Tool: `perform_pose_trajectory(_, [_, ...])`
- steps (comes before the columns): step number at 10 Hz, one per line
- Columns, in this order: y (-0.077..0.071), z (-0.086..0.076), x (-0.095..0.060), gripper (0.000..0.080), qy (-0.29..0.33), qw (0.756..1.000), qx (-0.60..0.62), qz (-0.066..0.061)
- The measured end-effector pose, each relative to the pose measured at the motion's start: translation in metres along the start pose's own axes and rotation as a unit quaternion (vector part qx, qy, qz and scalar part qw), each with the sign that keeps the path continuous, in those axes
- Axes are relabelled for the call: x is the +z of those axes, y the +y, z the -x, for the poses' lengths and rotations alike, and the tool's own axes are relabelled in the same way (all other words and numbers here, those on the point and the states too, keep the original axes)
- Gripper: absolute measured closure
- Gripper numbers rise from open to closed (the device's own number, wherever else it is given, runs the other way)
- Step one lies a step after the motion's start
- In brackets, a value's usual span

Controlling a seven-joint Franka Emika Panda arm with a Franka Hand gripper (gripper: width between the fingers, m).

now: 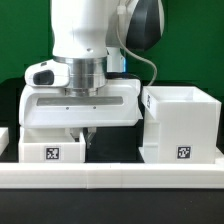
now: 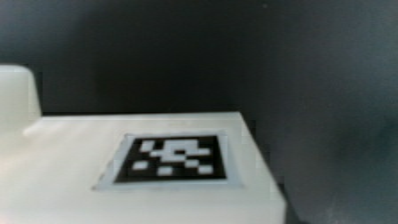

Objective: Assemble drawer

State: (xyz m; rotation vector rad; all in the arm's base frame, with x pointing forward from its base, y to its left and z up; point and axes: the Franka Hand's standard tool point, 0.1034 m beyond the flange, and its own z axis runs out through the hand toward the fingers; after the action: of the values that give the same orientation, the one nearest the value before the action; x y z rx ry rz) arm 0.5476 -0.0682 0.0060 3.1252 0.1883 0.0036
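Black tabletop point(image 1: 115, 150) against a green wall, and the gripper point(image 1: 88, 138) hung low over the tray point(image 1: 50, 148), its jaws nearly closed. At three o'clock of it in the exterior view stood the housing point(image 1: 180, 120), mouth up, tag toward the camera. Both looked light, stiff, slick plastic; I judged a thin wall rim the best hold, though the tray's long axis was unclear.

Low white border wall point(image 1: 110, 178) fronts the black table point(image 1: 115, 150); behind, seemingly a green backdrop point(image 1: 20, 40).

Exterior view bright, even; wrist view blurred.
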Motion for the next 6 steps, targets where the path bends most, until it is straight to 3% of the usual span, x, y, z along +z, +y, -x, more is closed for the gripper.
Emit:
perform_pose_trajectory(4, [0.001, 0.001, -0.018, 0.0758, 0.005, 0.994, -0.11, 0.004])
perform_pose_trajectory(6, [0.0, 0.002, -0.017, 0.0758, 0.002, 0.993, -0.119, 0.003])
